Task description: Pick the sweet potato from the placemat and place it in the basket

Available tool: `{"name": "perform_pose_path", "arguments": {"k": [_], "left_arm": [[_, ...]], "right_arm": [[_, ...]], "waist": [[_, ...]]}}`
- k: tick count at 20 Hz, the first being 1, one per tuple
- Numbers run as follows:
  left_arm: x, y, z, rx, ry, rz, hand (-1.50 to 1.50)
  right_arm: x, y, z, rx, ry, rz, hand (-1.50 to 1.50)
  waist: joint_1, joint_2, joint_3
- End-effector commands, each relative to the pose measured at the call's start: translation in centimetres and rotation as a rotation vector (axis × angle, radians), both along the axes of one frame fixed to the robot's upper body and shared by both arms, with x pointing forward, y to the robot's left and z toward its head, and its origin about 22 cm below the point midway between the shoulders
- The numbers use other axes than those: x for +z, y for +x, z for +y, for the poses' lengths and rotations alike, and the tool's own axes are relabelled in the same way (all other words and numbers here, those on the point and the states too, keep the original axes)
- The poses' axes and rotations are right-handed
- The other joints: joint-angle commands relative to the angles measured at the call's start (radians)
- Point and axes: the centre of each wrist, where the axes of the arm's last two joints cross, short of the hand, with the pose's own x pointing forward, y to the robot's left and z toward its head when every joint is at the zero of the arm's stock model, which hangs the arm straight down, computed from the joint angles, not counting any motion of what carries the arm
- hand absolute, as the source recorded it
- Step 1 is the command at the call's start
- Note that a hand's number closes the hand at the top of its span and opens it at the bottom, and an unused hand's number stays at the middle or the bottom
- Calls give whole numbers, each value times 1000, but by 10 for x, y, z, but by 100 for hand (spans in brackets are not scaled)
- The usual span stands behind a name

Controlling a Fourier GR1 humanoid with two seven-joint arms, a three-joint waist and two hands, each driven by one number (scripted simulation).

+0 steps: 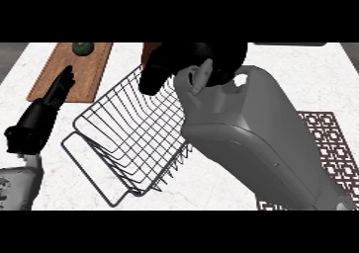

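- I am holding the right hand [193,62] over the far end of the wire basket [131,143], fingers curled; an orange-brown sliver at its upper left may be the sweet potato [148,52], though I am not seeing it plainly.
- The basket is lying directly below and toward me from that hand, its long axis running from far right to near left.
- The patterned placemat [328,143] is lying to the right, largely behind the right forearm.
- I am resting the left hand [47,111] at the left edge, fingers straight, holding nothing.
- A wooden board [58,79] is lying beyond it.
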Motion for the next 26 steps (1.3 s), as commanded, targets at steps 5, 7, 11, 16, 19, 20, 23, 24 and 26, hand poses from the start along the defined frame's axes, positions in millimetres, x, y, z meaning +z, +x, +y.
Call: {"name": "perform_pose_path", "arguments": {"k": [5,7,11,16,19,20,23,24,26], "left_arm": [[-1,5,-5,23,0,0,0],[6,-1,-2,2,-2,-17,0],[-2,4,-4,23,5,-20,0],[-7,-7,2,1,-10,12,0],[-14,-15,4,18,7,8,0],[-11,-3,4,33,-6,-5,0],[1,2,4,34,-14,-2,0],[-3,-9,12,36,1,-16,0],[-13,-11,10,54,3,-2,0]], "right_arm": [[2,13,30,-187,-249,219,150],[-8,23,30,-168,-257,273,150],[5,14,34,-97,-161,312,-150],[10,15,33,-83,-25,284,-150],[23,5,30,-86,111,173,-150],[26,13,20,-99,187,127,-150],[29,15,2,-155,321,27,-150],[31,17,-2,-208,373,-30,-150],[39,11,-15,-250,438,-85,-150]], "waist": [[-27,-3,1],[-9,-3,2],[-18,-3,2],[-12,1,3],[-14,-2,3],[-29,4,3],[-48,-1,4],[-34,-5,4],[-54,-8,4]]}}
